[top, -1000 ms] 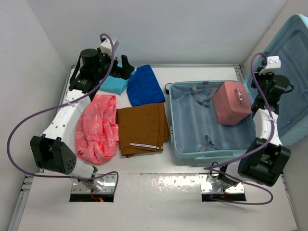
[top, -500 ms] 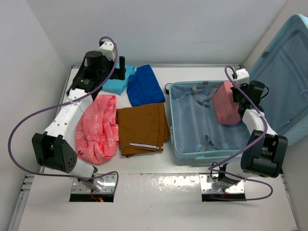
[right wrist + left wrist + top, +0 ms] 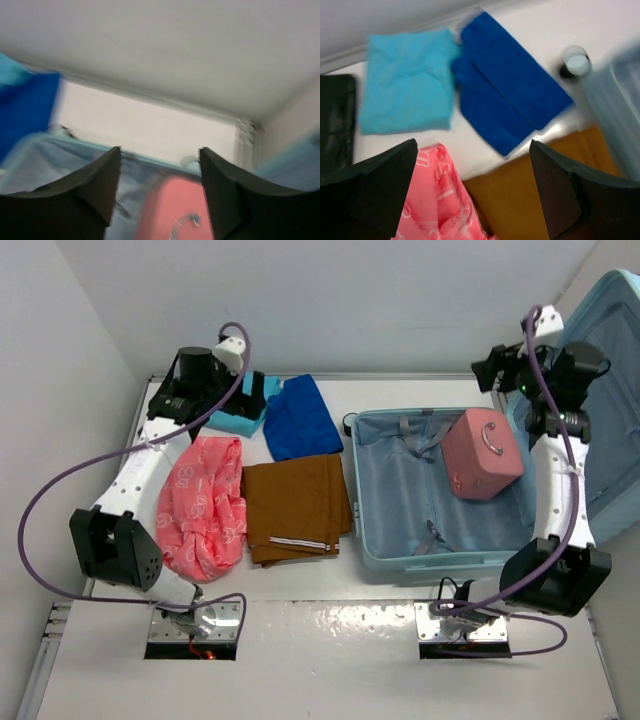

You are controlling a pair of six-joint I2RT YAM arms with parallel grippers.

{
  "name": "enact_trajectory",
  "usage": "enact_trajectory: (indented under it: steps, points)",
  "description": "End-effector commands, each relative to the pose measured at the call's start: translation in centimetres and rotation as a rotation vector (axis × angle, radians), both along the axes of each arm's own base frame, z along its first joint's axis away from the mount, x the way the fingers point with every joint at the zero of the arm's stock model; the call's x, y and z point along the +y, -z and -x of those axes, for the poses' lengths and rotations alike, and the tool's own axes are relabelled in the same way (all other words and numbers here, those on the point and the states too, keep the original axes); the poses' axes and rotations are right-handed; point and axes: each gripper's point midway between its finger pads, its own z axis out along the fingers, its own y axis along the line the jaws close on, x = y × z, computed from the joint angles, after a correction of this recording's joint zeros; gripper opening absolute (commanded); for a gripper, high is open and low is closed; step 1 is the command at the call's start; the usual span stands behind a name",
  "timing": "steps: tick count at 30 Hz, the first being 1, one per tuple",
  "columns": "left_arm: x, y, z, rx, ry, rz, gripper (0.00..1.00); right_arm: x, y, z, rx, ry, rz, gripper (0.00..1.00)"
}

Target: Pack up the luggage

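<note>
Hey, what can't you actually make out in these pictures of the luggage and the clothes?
Top view: teal cloth, far part hidden under the left arm; luggage lid cut off by the right edge.
Left wrist view: black thing cut by the left edge, unidentifiable; small round thing blurred.
Right wrist view: pink case motion-blurred, cut by the bottom edge.
</note>
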Motion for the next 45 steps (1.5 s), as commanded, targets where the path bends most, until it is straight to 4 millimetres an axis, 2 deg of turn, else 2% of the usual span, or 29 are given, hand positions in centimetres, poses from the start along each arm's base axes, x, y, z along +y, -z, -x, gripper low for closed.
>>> enact_trajectory:
  steps: [1, 2, 3, 4, 5, 6, 7, 8, 9, 12, 14, 16, 21, 24, 25, 27, 28, 31, 36, 37, 38, 40, 41, 43, 44, 45]
  points:
    - [-5.4, 1.5, 3.8, 0.091, 0.514, -0.047, 0.99, 8.7, -2.5, 3.0, 0.121, -0.365, -0.262, 0.7]
    - [-6.0, 4.6, 3.7, 0.186, 0.581, -0.049, 0.99, 9.7, -1.2, 3.7, 0.196, -0.389, -0.302, 0.73]
    - [-6.5, 5.8, 4.1, 0.233, 0.641, -0.043, 0.99, 10.4, -0.7, 3.9, 0.219, -0.415, -0.315, 0.75]
    - [-6.5, 7.7, 5.5, 0.313, 0.727, -0.07, 0.99, 12.1, -0.2, 4.9, 0.256, -0.492, -0.352, 0.77]
    - [-6.8, 7.2, 5.1, 0.309, 0.786, -0.063, 0.99, 13.0, 0.5, 5.4, 0.284, -0.518, -0.352, 0.87]
    - [-6.7, 9.2, 5.2, 0.372, 0.863, -0.094, 0.99, 14.3, 1.6, 6.6, 0.327, -0.569, -0.374, 0.88]
    - [-6.5, 11.1, 5.6, 0.431, 0.889, -0.095, 0.99, 14.4, 1.8, 6.8, 0.333, -0.571, -0.378, 0.88]
    - [-6.2, 10.9, 4.3, 0.418, 0.877, -0.134, 0.99, 14.9, 2.5, 7.4, 0.359, -0.591, -0.373, 0.88]
    - [-6.1, 12.6, 3.4, 0.446, 0.878, -0.145, 0.99, 15.3, 3.0, 8.0, 0.378, -0.598, -0.38, 0.9]
    - [-5.4, 13.8, 1.6, 0.405, 0.914, -0.217, 0.99, 15.9, 3.7, 8.8, 0.411, -0.623, -0.38, 0.9]
    - [-5.2, 15.6, 1.6, 0.415, 0.98, -0.253, 0.99, 16.0, 4.0, 9.2, 0.433, -0.627, -0.385, 0.9]
    - [-5.4, 16.5, 1.8, 0.416, 1.031, -0.252, 0.99, 15.9, 4.2, 9.3, 0.431, -0.636, -0.364, 0.9]
    - [-4.8, 20.2, 3.6, 0.49, 1.133, -0.207, 0.99, 15.7, 4.5, 9.5, 0.449, -0.64, -0.356, 0.9]
    - [-4.7, 21.6, 4.3, 0.52, 1.15, -0.197, 0.99, 15.7, 4.5, 9.5, 0.455, -0.643, -0.35, 0.9]
    - [-4.4, 22.7, 4.7, 0.548, 1.149, -0.199, 0.99, 15.6, 4.4, 9.5, 0.456, -0.644, -0.35, 0.9]
    - [-4.4, 23.6, 4.2, 0.545, 1.121, -0.209, 0.99, 15.7, 4.5, 9.6, 0.469, -0.65, -0.358, 0.9]
    - [-4.2, 24.5, 4.6, 0.566, 1.113, -0.209, 0.99, 15.7, 4.4, 9.5, 0.465, -0.655, -0.355, 0.9]
    - [-3.8, 25.6, 4.5, 0.573, 1.099, -0.228, 0.99, 15.8, 4.4, 9.5, 0.476, -0.667, -0.365, 0.91]
    - [-5.1, 26.2, 5.5, 0.584, 1.155, -0.239, 0.99, 16.1, 4.2, 9.2, 0.477, -0.685, -0.385, 0.91]
    - [-5.4, 26.5, 6.2, 0.589, 1.185, -0.245, 0.96, 16.3, 4.2, 9.3, 0.484, -0.693, -0.396, 0.91]
    - [-5.5, 26.7, 6.6, 0.595, 1.189, -0.231, 0.83, 16.3, 4.2, 9.2, 0.48, -0.692, -0.395, 0.91]
    - [-5.7, 26.4, 7.3, 0.585, 1.206, -0.24, 0.64, 16.5, 4.0, 9.2, 0.476, -0.702, -0.419, 0.91]
    - [-6.1, 25.4, 7.1, 0.543, 1.219, -0.262, 0.48, 16.6, 3.9, 9.0, 0.464, -0.712, -0.419, 0.91]
    - [-6.1, 24.2, 7.1, 0.51, 1.221, -0.278, 0.34, 17.1, 3.7, 9.2, 0.464, -0.736, -0.436, 0.91]
    - [-6.2, 22.6, 6.7, 0.461, 1.214, -0.299, 0.22, 17.3, 3.5, 9.0, 0.448, -0.747, -0.43, 0.92]
    - [-6.2, 21.7, 6.6, 0.438, 1.21, -0.309, 0.18, 17.7, 3.4, 9.0, 0.444, -0.768, -0.432, 0.92]
